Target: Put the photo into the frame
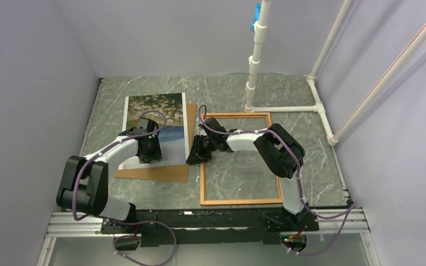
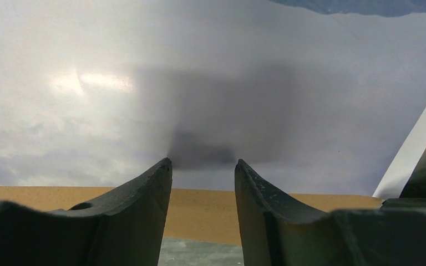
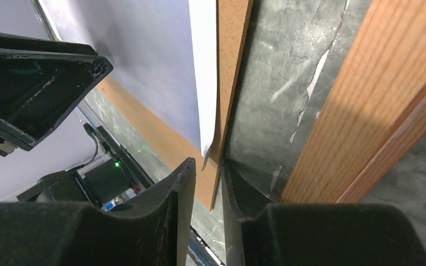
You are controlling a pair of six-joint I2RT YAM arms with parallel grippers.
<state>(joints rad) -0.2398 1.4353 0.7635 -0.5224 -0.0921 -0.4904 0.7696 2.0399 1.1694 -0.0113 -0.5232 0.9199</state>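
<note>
Photo [image 1: 155, 108] lies face up on the brown backing board [image 1: 152, 173], left of centre on the table [image 1: 316, 160]; its long axis runs roughly near to far, meadow end away from the arms, pale sky end towards them. The frame [image 1: 241, 201] lies flat just to the right, apart from the photo, its long axis the same way. Left gripper [image 2: 202, 163] sits over the sky end, fingers apart with nothing between them; right gripper [image 3: 208, 163] is narrow, tips astride the board's right edge by the photo's near right corner; whether it pinches I cannot tell.
</note>
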